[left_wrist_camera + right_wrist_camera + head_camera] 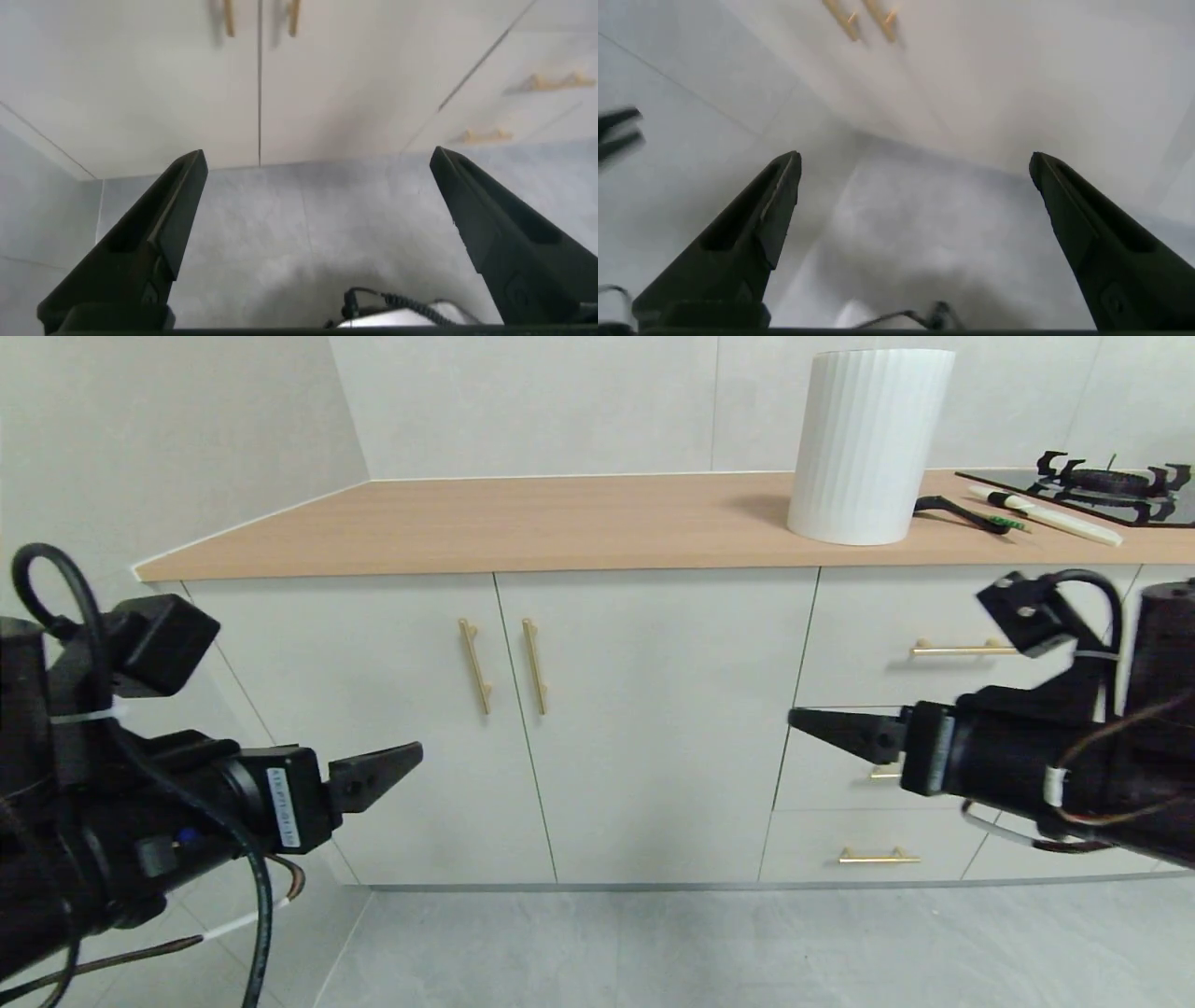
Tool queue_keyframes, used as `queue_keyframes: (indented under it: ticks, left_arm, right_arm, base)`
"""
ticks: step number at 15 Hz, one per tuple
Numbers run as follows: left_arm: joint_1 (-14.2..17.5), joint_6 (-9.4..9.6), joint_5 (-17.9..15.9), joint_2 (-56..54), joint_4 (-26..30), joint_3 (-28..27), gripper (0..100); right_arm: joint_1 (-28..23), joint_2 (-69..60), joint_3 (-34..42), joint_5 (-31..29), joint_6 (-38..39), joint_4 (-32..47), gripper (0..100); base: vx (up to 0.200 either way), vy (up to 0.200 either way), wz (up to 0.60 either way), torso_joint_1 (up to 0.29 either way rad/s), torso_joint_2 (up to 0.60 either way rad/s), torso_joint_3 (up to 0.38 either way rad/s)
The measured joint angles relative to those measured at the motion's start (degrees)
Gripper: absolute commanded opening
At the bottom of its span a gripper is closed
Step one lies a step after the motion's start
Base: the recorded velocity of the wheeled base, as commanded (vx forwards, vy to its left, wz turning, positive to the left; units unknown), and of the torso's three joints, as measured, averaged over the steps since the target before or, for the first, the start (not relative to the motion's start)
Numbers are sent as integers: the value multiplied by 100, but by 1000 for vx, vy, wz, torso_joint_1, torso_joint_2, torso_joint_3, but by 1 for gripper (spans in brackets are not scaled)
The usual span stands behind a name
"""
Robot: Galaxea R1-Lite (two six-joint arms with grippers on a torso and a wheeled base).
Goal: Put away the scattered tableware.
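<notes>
Nearest, the left gripper [411,753] and right gripper [801,719] hang in front of the cabinet at door height, tips pointing toward each other with a wide open stretch between them. The wrist views show each with fingers spread wide and nothing between them. Below lies bare grey tiled floor [653,943]. Behind the gap stand two closed cabinet doors [653,709] with gold handles; drawers [962,616] sit behind the right gripper, and a side wall [140,448] closes in by the left one. Above, the wooden countertop [523,523] runs edge to edge. The tableware lies at its far right end, above and beyond the right gripper: a black-handled utensil [952,511] just beside a white ribbed cylinder [864,443], and a long white utensil [1055,516] at the gas hob's [1111,485] front edge.
</notes>
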Motion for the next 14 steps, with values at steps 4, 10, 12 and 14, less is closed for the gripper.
queue_keyframes:
  ticks: [4,10,12,14]
  left_arm:
    - [332,355,6,-1345,40,590,100]
    - [935,1125,5,-4038,1151,1342,100]
    - [1279,1495,2,-4801,1331,1403,100]
    - [1613,1821,-5,-5381,1397,1431,100]
  right_arm:
    - [-289,-2018,1117,-686,-791,188,100]
    - [-1915,-5305,1758,-861,-1708,2238,100]
    - [-2328,-6257,1794,-866,-1883,2925,100]
    - [-2637,-6963,1821,-872,-1992,3434,100]
  base:
    - [0,0,0,0,0,0]
    - [0,0,0,0,0,0]
    - [0,0,0,0,0,0]
    - [0,0,0,0,0,0]
